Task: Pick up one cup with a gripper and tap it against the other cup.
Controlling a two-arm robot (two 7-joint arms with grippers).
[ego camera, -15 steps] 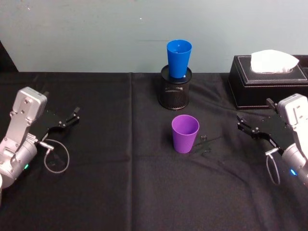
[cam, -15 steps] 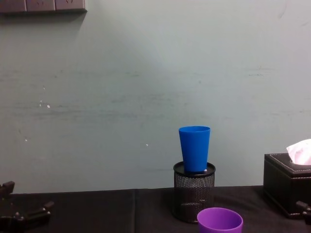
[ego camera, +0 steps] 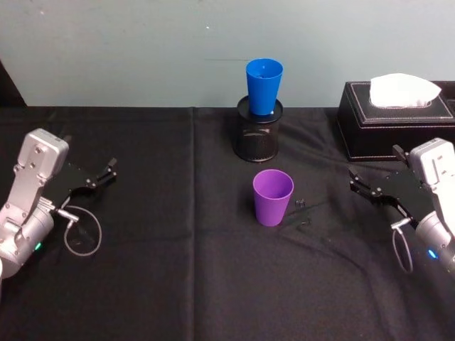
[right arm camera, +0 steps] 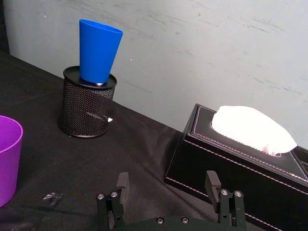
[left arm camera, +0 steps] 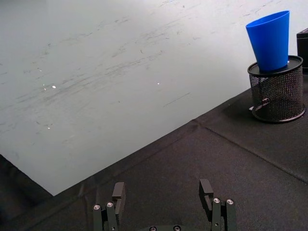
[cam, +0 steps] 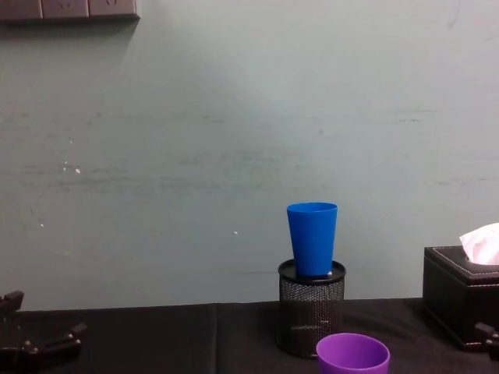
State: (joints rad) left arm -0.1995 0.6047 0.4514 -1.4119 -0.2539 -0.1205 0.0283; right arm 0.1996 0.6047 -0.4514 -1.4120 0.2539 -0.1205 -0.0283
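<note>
Since the frame half a second earlier, nothing is visibly changing: both cups are standing where they stood, and both arms are keeping their places at the sides of the table.

**Left side.** The two black fingers (left arm camera: 119,192) of the left gripper (left arm camera: 162,191) are standing wide apart and holding nothing. Behind them the silver left arm (ego camera: 32,185) is resting low at the left of the black cloth-covered table (ego camera: 178,270), well apart from either cup.

**Right side.** The fingers (right arm camera: 211,180) of the right gripper (right arm camera: 167,182) are likewise spread and empty. The silver right arm (ego camera: 437,185) is sitting at the right edge, just in front of the black tissue box (ego camera: 391,128).

**Task objects.** The tapered purple plastic tumbler (ego camera: 273,197) is standing upright, mouth up, near the middle of the table and untouched. Behind it the tapered bright blue plastic tumbler (ego camera: 264,85) is sitting upright on the flat top of the black mesh pen holder (ego camera: 259,138), so it is raised above the cloth.

**Progress.** The task appears to be at its very start, with no cup grasped or lifted. Still to come are the reach, the closing of the fingers on the purple plastic tumbler, the lift to the height of the blue plastic tumbler, and the tap. The right gripper is the nearer of the two to the purple plastic tumbler.
</note>
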